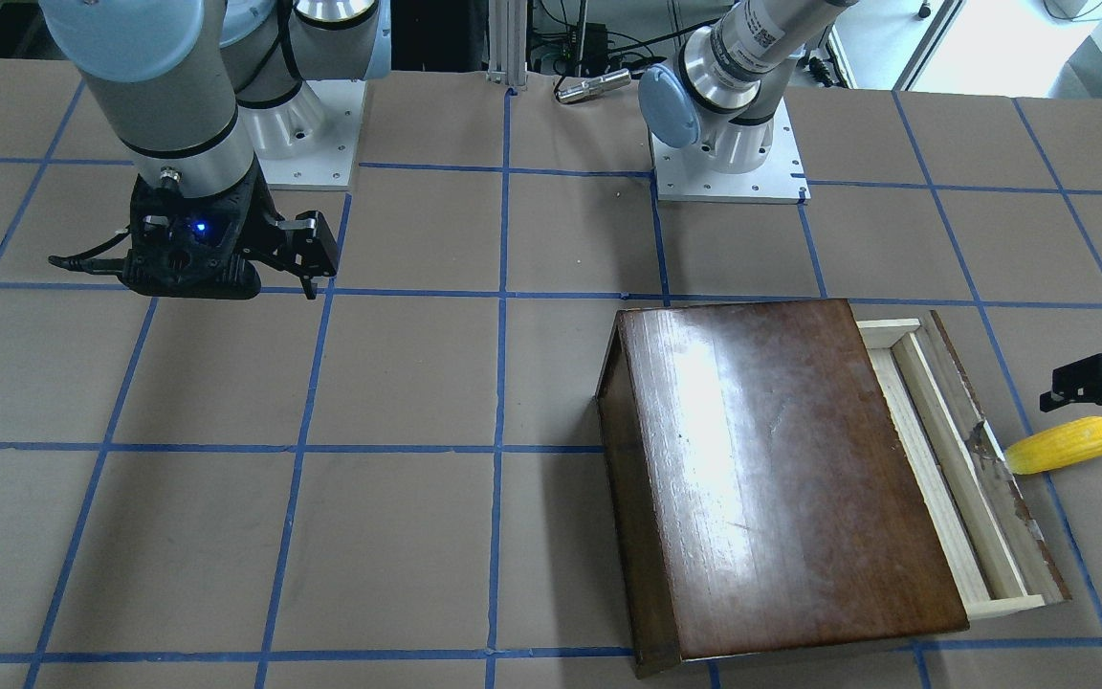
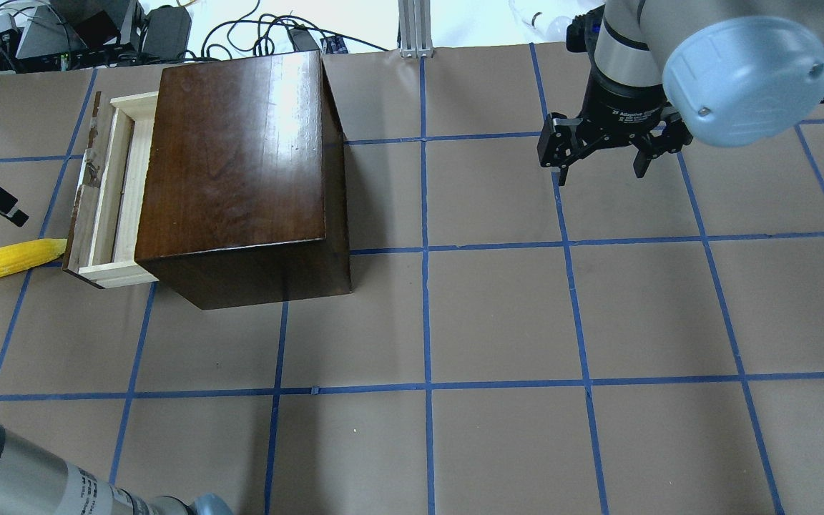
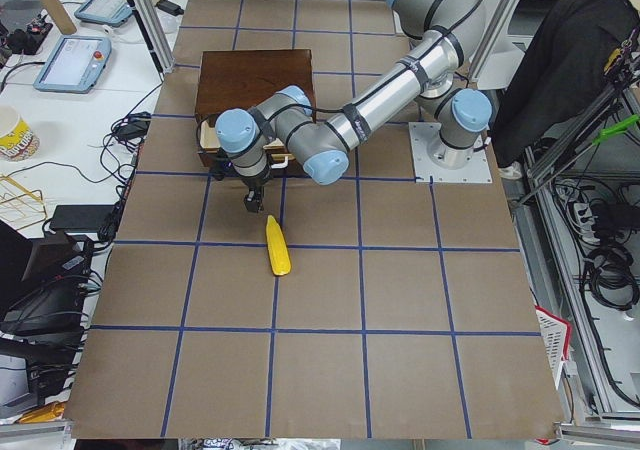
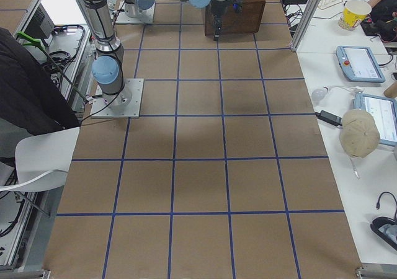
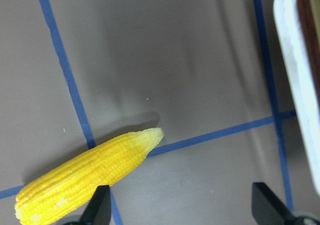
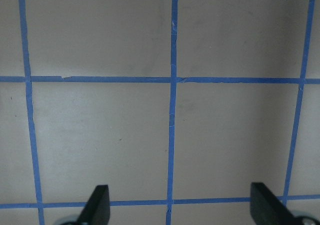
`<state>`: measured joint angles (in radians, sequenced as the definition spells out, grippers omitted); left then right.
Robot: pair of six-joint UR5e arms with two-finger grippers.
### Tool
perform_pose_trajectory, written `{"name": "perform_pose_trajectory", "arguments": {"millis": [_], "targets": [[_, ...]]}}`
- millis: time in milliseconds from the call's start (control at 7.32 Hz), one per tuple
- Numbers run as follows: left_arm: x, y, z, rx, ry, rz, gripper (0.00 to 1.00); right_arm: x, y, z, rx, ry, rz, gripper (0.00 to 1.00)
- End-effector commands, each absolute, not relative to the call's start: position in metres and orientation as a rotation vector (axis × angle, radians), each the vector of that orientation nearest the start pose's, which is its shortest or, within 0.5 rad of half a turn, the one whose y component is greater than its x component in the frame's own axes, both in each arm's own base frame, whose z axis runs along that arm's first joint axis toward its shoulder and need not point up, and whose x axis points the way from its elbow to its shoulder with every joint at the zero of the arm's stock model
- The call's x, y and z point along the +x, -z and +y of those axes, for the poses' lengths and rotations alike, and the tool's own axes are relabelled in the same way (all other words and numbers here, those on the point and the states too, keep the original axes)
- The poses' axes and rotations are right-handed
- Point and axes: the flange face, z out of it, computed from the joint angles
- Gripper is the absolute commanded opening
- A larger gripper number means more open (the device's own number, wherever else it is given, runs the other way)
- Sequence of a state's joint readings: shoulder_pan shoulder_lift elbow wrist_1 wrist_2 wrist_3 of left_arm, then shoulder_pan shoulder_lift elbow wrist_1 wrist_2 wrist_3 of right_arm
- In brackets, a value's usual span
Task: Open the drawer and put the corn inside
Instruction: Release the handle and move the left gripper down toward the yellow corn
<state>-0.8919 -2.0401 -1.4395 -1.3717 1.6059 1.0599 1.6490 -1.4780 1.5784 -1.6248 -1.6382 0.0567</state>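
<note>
The corn (image 1: pixel 1063 445) lies on the brown table, its pointed end a short way from the worn front panel of the drawer (image 1: pixel 943 478). The drawer is pulled partway out of the glossy dark-brown box (image 1: pixel 781 469), and its pale wood tray looks empty. My left gripper (image 1: pixel 1101 407) is open and empty, hovering just beside and above the corn. In the left wrist view the corn (image 5: pixel 85 177) lies toward one fingertip (image 5: pixel 97 205), its tip in the gap between the fingers. My right gripper (image 2: pixel 601 161) is open and empty, far from the box.
The table is brown paper with a blue tape grid (image 2: pixel 426 250). The arm bases (image 1: pixel 728 172) stand at the robot's edge. Cables and gear (image 2: pixel 97 28) lie beyond the table edge behind the box.
</note>
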Motion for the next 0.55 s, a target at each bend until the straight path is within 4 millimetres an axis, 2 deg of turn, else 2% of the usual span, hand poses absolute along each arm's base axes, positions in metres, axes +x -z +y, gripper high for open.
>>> {"name": "perform_pose_trajectory", "arguments": {"millis": [0,273,410], "targets": [[0.331,-0.279,-0.578,0.851,-0.226,3.047,1.0,0.167,-0.443,-0.513,-0.037,-0.066,3.211,1.0],[0.358,-0.245,-0.572,1.143,-0.151,2.892,1.0,0.167,-0.443,-0.513,-0.037,-0.066,3.211,1.0],[0.36,-0.232,-0.572,1.254,-0.146,2.843,1.0,0.167,-0.443,-0.513,-0.037,-0.066,3.211,1.0]]}}
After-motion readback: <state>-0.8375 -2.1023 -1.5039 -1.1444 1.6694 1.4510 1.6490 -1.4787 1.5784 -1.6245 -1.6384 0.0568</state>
